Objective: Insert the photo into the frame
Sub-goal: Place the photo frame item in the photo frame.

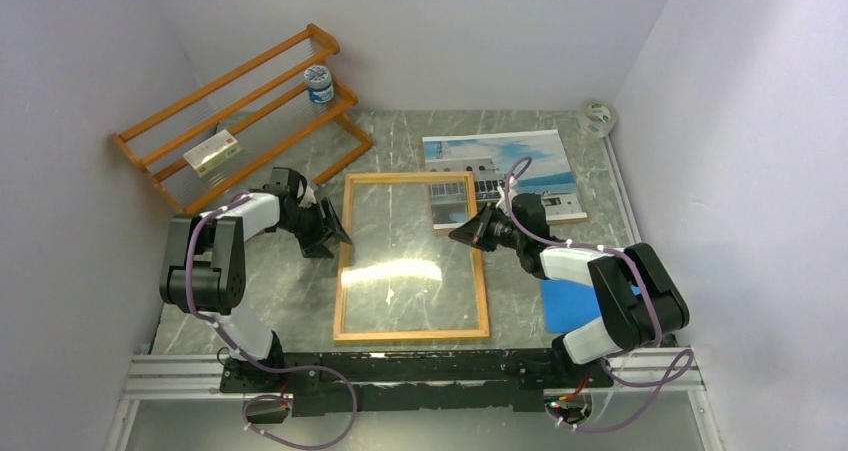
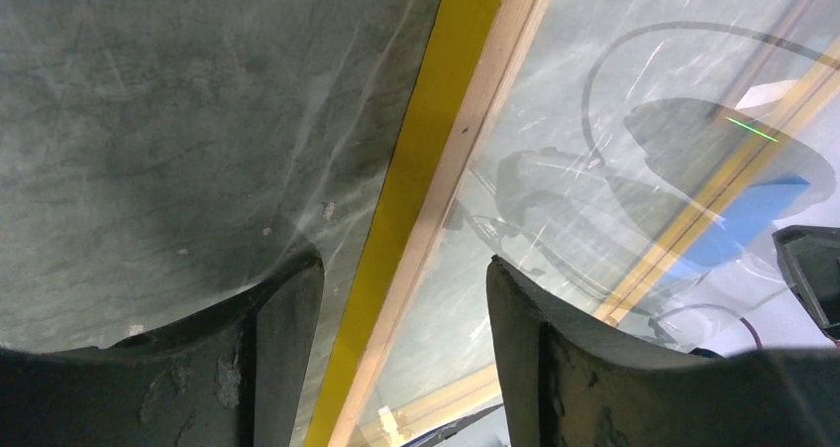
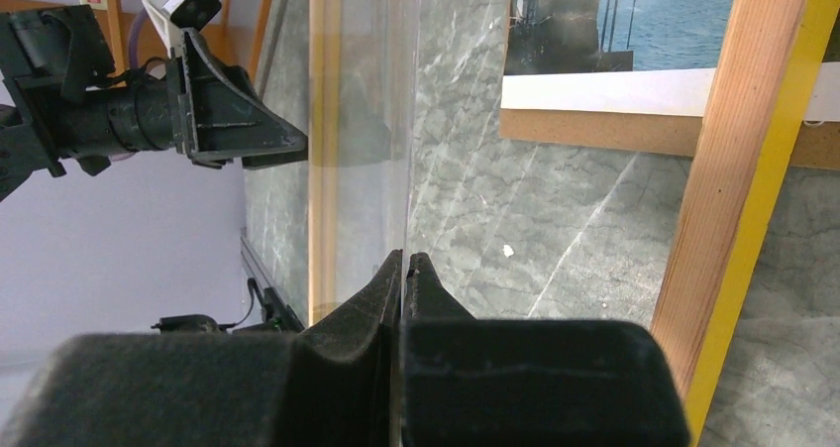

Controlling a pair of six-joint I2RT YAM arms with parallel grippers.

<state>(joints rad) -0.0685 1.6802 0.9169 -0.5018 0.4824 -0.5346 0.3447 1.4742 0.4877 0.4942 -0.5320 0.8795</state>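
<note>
Nearest the arm bases, a blue sheet [image 1: 570, 306] lies on the table [image 1: 300, 301] beside the right arm. The frame [image 1: 410, 331] lies flat in the middle, wood back up, with its long axis running from the bases towards the back wall.

About halfway up the frame, the two claws face each other across it. The left gripper [image 2: 404, 308] is released, its fingers [image 2: 282, 353] standing on either side of the left rail without touching it. The right gripper [image 3: 406, 269] is clenched just inside the right rail. Whether it nips the edge of the clear pane, I cannot tell.

The photo [image 1: 510, 166] lies picture side up on a brown board [image 3: 594, 130], beyond the right gripper and to its right. The frame's far right corner rests over the photo's near left corner. The photo's long axis runs left to right, crosswise to the frame's. My judgement is that it needs a quarter turn as it comes towards the bases, and that the right arm is nearer to it.

Farthest off, on the left, stands an orange rack [image 1: 240, 101].
</note>
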